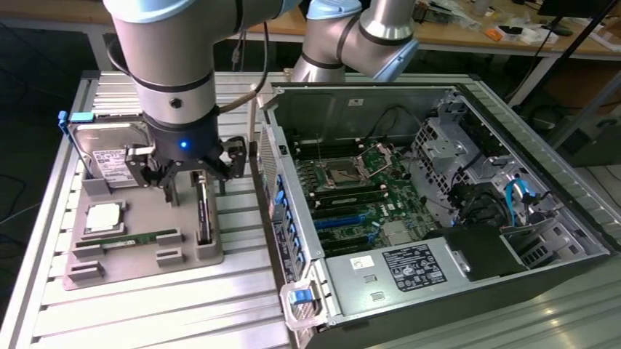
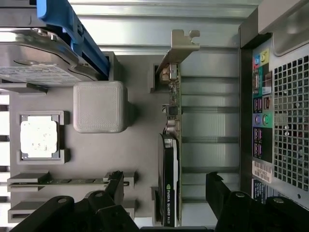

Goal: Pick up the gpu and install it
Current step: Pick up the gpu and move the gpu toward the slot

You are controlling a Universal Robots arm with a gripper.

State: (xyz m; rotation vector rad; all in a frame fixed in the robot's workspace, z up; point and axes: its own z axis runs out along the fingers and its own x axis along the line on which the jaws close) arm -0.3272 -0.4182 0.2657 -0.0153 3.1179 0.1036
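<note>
Item: gpu (image 2: 171, 140), standing on edge in the grey holder (image 2: 140, 145), directly beneath our claw (image 2: 166, 186). The claw is spread wide, one finger either side, seemingly not touching. Handling: stiff, light, fragile. We judge the flat faces of the black shroud (image 2: 169, 198) the safest hold, clear of the bracket (image 2: 181, 46)

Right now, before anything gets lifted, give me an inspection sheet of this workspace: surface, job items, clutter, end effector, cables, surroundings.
Surface: slatted metal table carrying a grey holder and an open computer case.
Job's things: graphics card standing on edge in the holder, not yet lifted.
Clutter: hard drive, processor chip and memory stick, all in the holder.
End effector: end effector open, one finger on each side of the graphics card, not touching it.
Cables: blue cables inside the case.
Surroundings: cluttered workbench behind the table.
</note>
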